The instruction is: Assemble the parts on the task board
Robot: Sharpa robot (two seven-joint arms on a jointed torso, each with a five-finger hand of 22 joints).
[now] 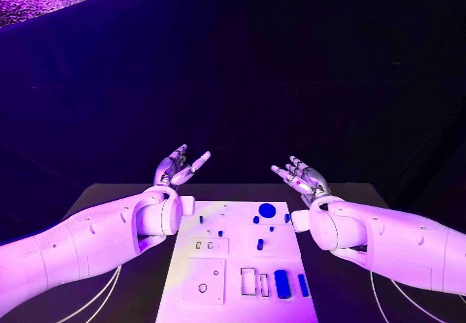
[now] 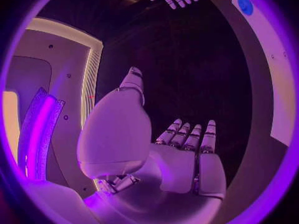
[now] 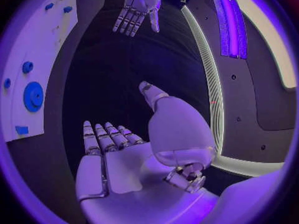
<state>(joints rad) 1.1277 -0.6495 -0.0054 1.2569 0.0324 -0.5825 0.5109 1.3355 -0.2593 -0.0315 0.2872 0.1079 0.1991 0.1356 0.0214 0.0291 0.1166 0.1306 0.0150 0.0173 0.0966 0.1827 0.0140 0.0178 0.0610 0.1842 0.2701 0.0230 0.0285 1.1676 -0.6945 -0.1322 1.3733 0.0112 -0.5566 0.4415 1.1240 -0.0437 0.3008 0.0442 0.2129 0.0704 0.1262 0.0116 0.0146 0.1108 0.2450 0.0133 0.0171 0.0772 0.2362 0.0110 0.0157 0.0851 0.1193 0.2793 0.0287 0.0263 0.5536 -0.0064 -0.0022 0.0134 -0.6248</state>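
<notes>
The white task board (image 1: 228, 289) lies in the middle of the table, between my two arms. Several blue parts sit on it: a round disc (image 1: 267, 210) near its far edge, small pegs (image 1: 260, 243) around the middle, and a long block (image 1: 281, 283) near the front right. My left hand (image 1: 180, 166) is raised beyond the board's far left corner, fingers spread, holding nothing. My right hand (image 1: 301, 176) is raised beyond the far right corner, also spread and empty. In the right wrist view the board (image 3: 37, 50) with the disc (image 3: 33, 95) runs beside my palm (image 3: 124, 159). The left palm (image 2: 181, 159) is bare too.
The black table (image 1: 116, 202) extends around the board on both sides. White cables (image 1: 102, 296) trail along the table under each forearm. Beyond the table's far edge the background is dark.
</notes>
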